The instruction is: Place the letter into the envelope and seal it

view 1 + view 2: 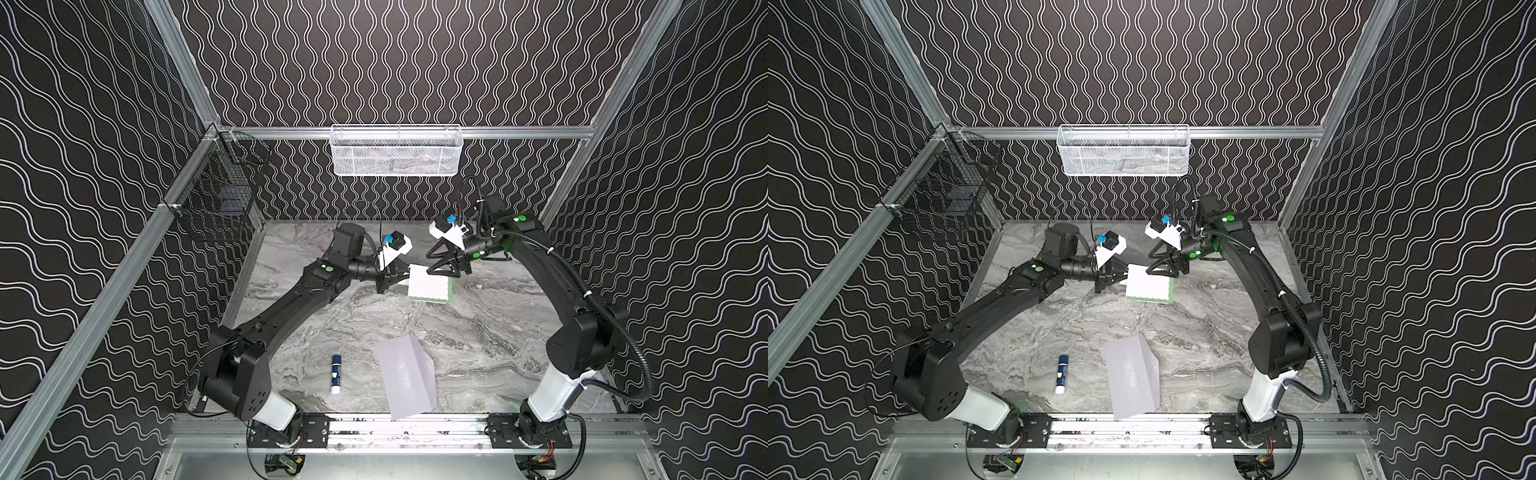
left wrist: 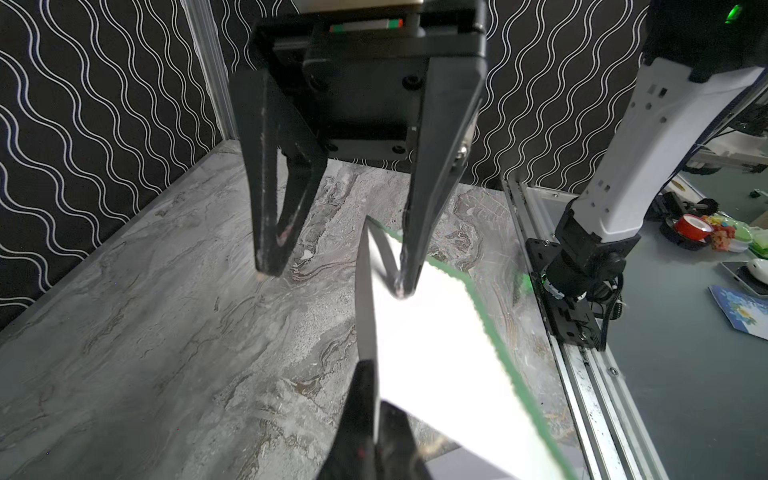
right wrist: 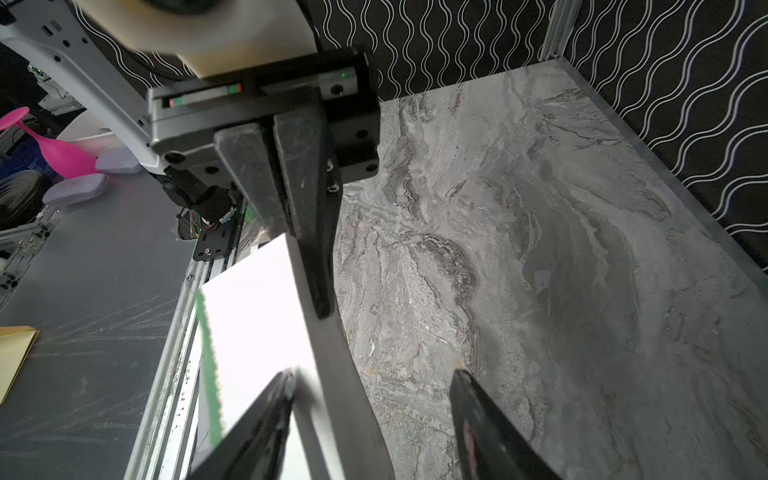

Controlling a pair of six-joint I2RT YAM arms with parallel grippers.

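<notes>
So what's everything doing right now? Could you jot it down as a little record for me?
Letter: green-bordered sheet, held up in the air over the table
Left claw: shut, pinching one edge of the sheet
Right claw: open, jaws either side of that same edge, not gripping yet
Envelope: lying near the front, apart from both claws
Glue stick: lying left of the envelope, untouched
Letter in envelope: no
</notes>
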